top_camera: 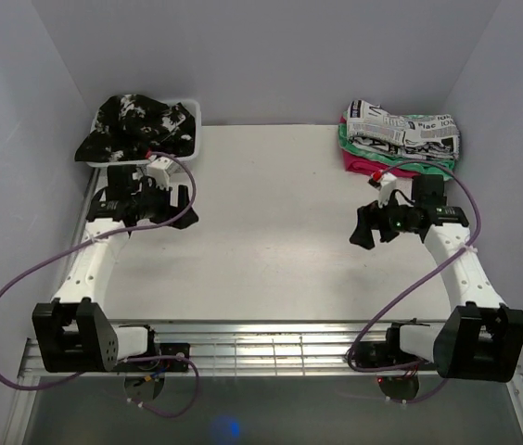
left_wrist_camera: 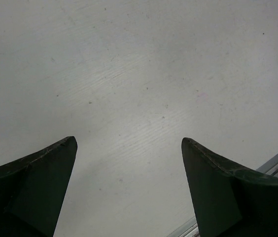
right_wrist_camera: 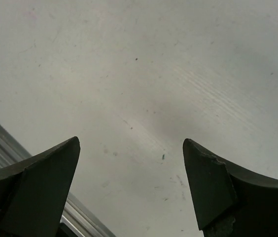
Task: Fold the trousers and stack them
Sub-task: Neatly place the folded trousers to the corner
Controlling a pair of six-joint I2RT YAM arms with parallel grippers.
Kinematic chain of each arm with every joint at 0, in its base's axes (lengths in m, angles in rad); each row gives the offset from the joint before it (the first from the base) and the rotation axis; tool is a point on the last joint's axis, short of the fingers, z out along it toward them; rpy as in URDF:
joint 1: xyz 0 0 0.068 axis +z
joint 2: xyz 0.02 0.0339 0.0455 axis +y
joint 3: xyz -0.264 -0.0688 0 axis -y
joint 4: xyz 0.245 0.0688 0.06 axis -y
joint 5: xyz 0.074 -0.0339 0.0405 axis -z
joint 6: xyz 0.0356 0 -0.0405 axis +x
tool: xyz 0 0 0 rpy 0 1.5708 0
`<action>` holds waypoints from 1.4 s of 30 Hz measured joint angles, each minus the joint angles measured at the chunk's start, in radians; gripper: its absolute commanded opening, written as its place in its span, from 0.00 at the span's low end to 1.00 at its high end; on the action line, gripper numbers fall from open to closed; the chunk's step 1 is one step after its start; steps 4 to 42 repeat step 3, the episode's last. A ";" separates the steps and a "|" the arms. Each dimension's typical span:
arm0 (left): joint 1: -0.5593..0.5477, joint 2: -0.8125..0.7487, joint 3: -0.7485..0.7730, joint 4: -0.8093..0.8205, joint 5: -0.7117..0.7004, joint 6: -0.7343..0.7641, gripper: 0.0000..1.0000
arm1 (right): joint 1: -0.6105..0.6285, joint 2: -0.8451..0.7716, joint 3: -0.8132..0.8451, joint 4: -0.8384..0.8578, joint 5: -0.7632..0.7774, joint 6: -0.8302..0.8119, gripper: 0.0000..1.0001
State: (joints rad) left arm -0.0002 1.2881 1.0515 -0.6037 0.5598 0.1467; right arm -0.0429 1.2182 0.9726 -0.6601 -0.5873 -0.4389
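On the far-right green cloth (top_camera: 347, 139) lie the trousers (top_camera: 401, 130).

Print on the trousers (top_camera: 405, 130) — too small, illegible

I count 2 grippers, my left gripper (left_wrist_camera: 129, 143) and my right gripper (right_wrist_camera: 131, 140); 1 pair of trousers (top_camera: 401, 130); 1 green cloth (top_camera: 348, 141); 1 pink cloth (top_camera: 365, 165); 1 black splotched garment (top_camera: 136, 125); 1 white tray (top_camera: 195, 125); 1 table (top_camera: 280, 232).

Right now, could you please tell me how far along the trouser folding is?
Done: the trousers lie folded atop the green cloth, far right. In hand: nothing; the left end effector and right end effector are open over the table. Left: possibly the black garment crumpled in the bin.
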 measured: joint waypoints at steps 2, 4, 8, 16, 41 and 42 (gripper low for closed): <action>0.000 -0.057 -0.040 -0.003 -0.016 0.007 0.98 | 0.024 -0.033 -0.040 -0.017 -0.002 -0.003 0.90; 0.000 -0.080 -0.051 -0.008 -0.024 0.007 0.98 | 0.034 -0.046 -0.046 -0.021 -0.002 -0.002 0.90; 0.000 -0.080 -0.051 -0.008 -0.024 0.007 0.98 | 0.034 -0.046 -0.046 -0.021 -0.002 -0.002 0.90; 0.000 -0.080 -0.051 -0.008 -0.024 0.007 0.98 | 0.034 -0.046 -0.046 -0.021 -0.002 -0.002 0.90; 0.000 -0.080 -0.051 -0.008 -0.024 0.007 0.98 | 0.034 -0.046 -0.046 -0.021 -0.002 -0.002 0.90; 0.000 -0.080 -0.051 -0.008 -0.024 0.007 0.98 | 0.034 -0.046 -0.046 -0.021 -0.002 -0.002 0.90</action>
